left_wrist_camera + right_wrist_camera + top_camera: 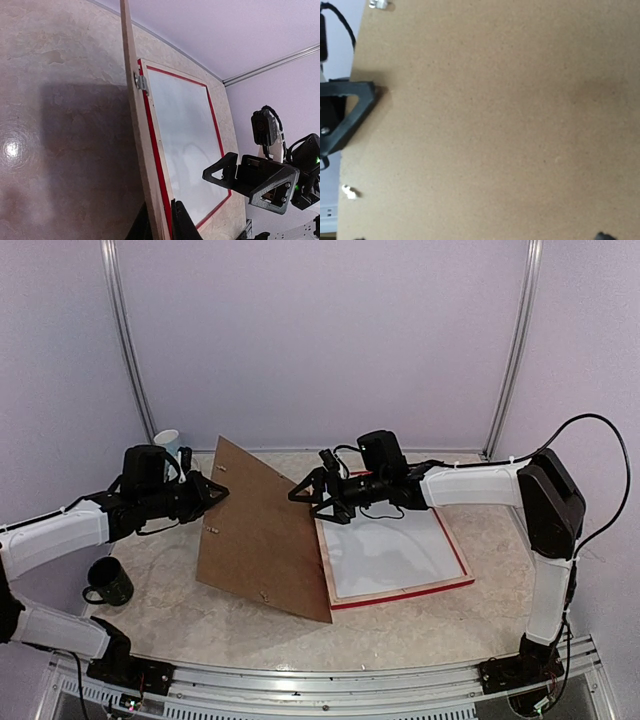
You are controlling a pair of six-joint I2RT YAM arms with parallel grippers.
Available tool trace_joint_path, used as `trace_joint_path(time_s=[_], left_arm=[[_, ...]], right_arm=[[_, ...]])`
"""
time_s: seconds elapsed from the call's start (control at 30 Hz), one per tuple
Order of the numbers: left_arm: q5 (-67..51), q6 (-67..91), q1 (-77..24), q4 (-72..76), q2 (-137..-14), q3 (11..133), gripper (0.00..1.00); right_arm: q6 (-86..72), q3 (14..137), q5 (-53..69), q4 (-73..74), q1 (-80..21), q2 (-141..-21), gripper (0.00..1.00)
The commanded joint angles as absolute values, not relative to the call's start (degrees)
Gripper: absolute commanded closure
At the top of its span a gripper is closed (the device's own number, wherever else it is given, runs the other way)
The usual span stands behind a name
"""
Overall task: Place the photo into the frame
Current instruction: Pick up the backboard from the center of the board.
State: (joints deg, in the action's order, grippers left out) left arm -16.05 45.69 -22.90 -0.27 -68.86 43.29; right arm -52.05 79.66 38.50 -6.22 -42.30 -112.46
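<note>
- Frame [400,593] lies flat on the worktop [420,640], right of centre, apparently face down, with a white sheet [390,550] filling its opening.
- Photo: no printed side shows. The white sheet could be its plain back or a mat; cannot tell.
- Brown backing board [262,535] is tilted up, its lower right edge along the frame's left bar.
- Left gripper [212,492] is clamped on the board's raised left edge, with a finger on each face in the left wrist view.
- Right gripper [318,498] has its jaws spread wide and holds nothing, hovering near the frame's far left corner beside the board.
- Step, as a judgement: board held off the frame for access to the opening.
- Next: if the photo is seated, lower the board flat without shifting the sheet; otherwise place the photo first.
</note>
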Motion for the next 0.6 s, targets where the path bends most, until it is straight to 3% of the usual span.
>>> trace_joint_path(time_s=[0.0,0.17,0.57], left_arm=[[-17.2,44.5,-22.4,-1.3,-67.2,42.9,0.92],[-16.6,45.2,-21.6,-0.9,-66.8,42.5,1.0],[-16.2,45.9,-18.5,1.6,-63.5,42.3,1.0]], right_arm=[[-51.1,79.3,38.2,-5.3,-41.9,-110.8,0.01],[-50.8,79.3,38.3,-4.8,-41.5,-110.6,0.01],[-49.3,76.3,38.3,-2.9,-34.2,-107.0,0.01]])
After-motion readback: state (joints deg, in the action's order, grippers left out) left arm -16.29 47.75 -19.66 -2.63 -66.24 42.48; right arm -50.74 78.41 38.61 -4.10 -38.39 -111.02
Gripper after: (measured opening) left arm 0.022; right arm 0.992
